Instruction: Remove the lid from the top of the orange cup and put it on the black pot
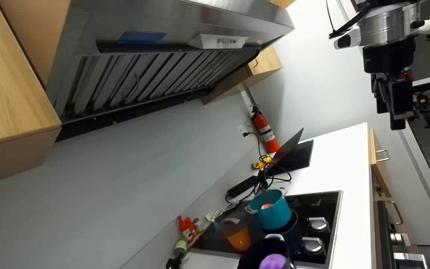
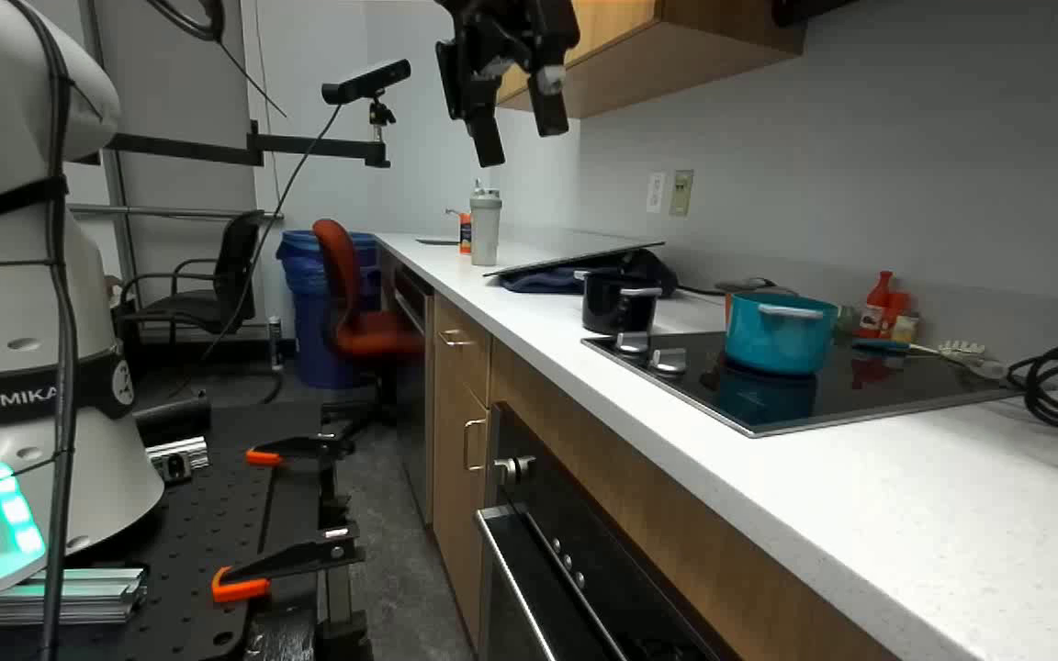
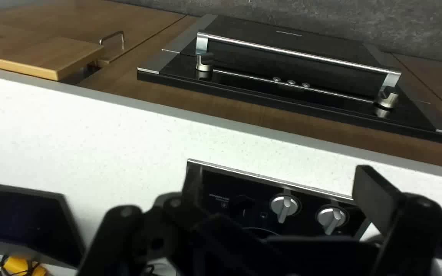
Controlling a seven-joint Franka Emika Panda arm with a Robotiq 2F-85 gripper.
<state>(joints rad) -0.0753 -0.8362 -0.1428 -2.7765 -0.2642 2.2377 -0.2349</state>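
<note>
Removal and placing apparently remain: gripper [image 2: 520,145] gapes wide, empty; lid [image 2: 751,286] seemingly tops the far orange cup [image 1: 239,240]; black pot [image 2: 614,308] uncovered.

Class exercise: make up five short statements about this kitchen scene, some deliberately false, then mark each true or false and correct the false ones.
1. The gripper is open. True.
2. The lid is in the gripper's grasp. False: the lid sits on the orange cup.
3. The teal pot is on the cooktop. True.
4. The fire extinguisher is blue. False: the fire extinguisher is red.
5. Purple shows inside the black pot. True.
</note>
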